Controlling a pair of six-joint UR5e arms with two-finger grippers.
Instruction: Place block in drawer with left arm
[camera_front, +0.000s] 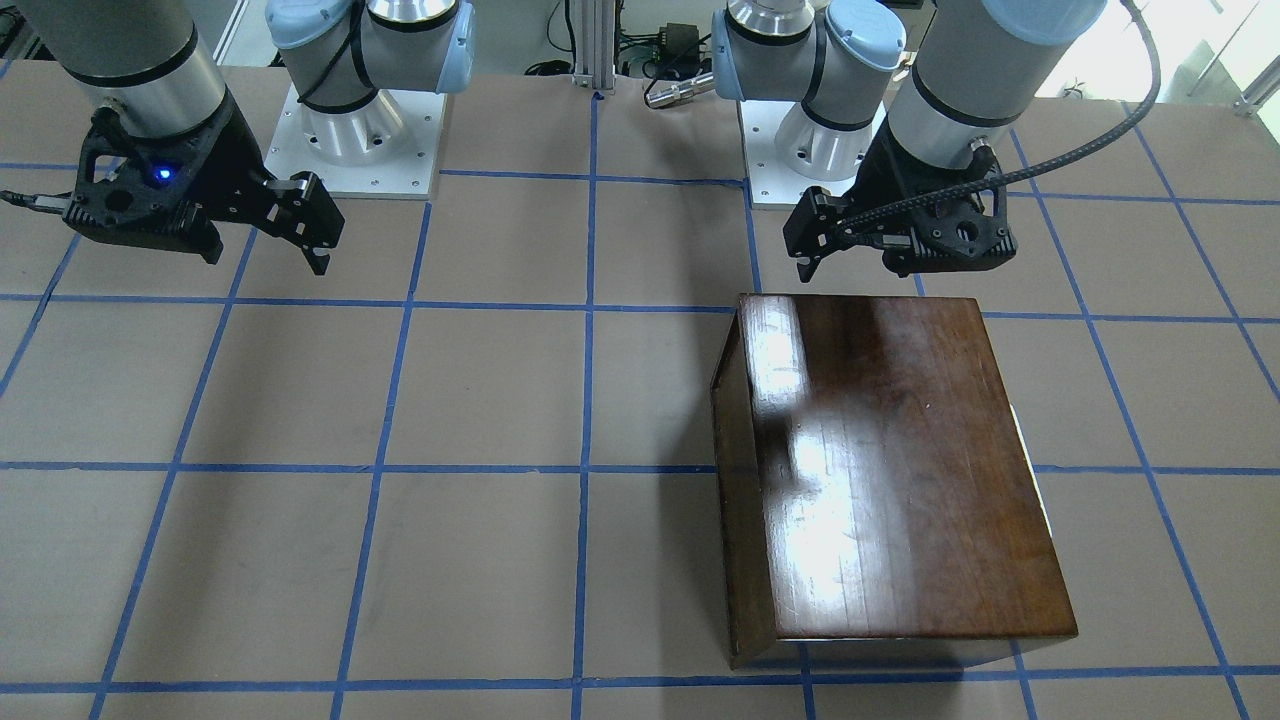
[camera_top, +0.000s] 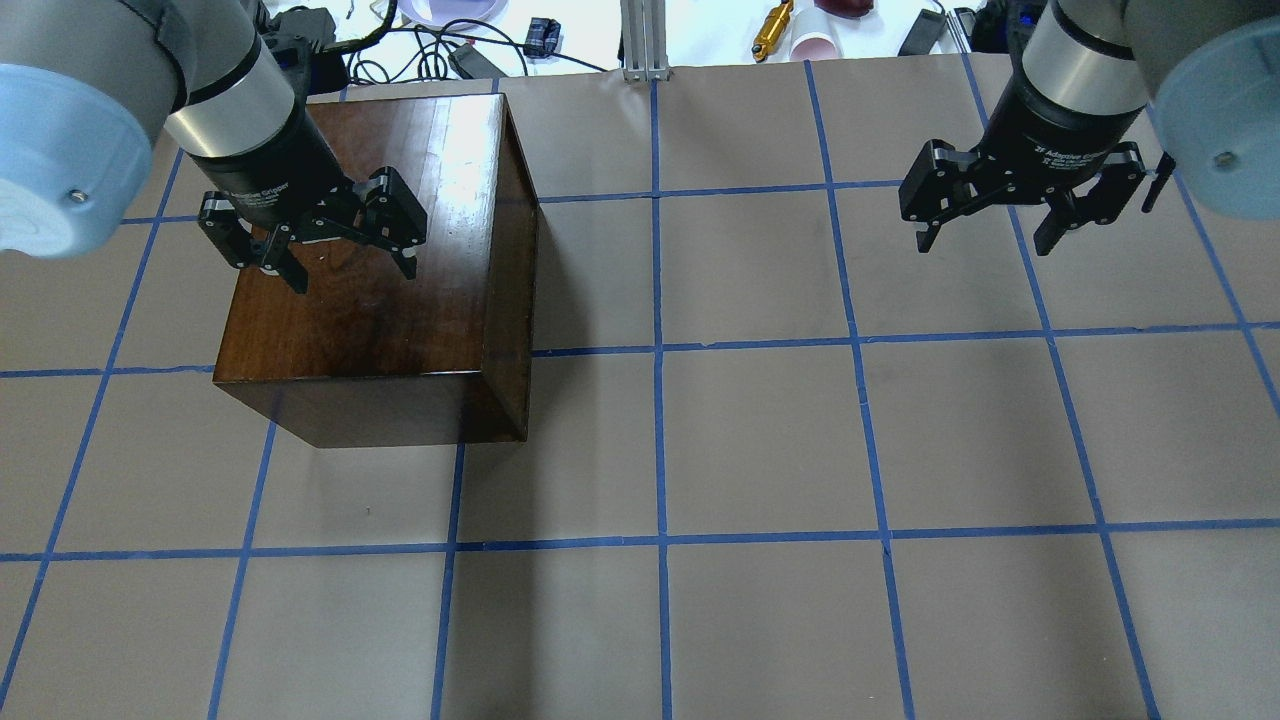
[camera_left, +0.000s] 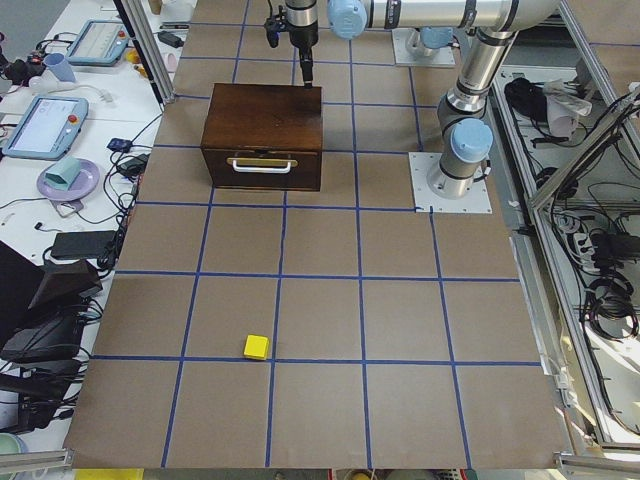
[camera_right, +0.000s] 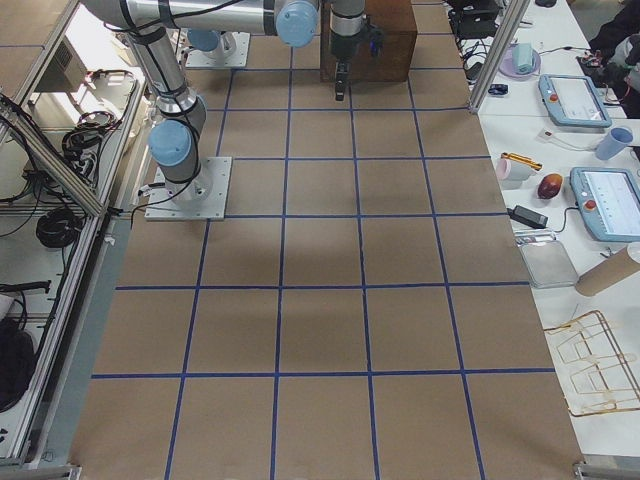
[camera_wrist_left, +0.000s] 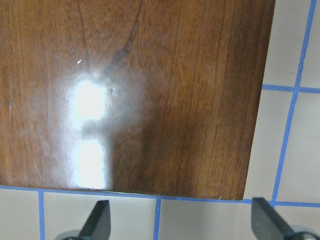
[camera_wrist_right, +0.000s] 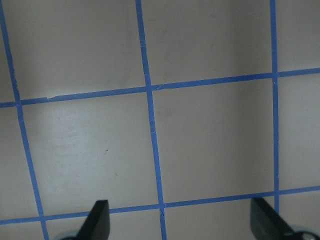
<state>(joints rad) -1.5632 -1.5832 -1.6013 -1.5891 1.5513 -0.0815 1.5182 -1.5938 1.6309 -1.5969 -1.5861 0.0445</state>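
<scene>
The yellow block (camera_left: 256, 347) shows only in the exterior left view, on the brown table far from the box toward the camera end. The glossy dark-brown box (camera_top: 370, 290) stands on the robot's left side; it also shows in the front view (camera_front: 880, 460). Its drawer (camera_left: 262, 166) is closed, with the dark front panel and pale handle facing the block's end. My left gripper (camera_top: 353, 275) is open and empty above the box's top; the left wrist view (camera_wrist_left: 181, 222) shows it over the box's edge. My right gripper (camera_top: 985, 243) is open and empty above bare table.
The table (camera_top: 760, 440) is brown with a blue tape grid. The two arm bases (camera_front: 350, 130) (camera_front: 810, 150) stand at the robot's edge. Cables and small items (camera_top: 470, 45) lie beyond the far edge. A desk with tablets (camera_left: 60, 110) stands along the table's far edge.
</scene>
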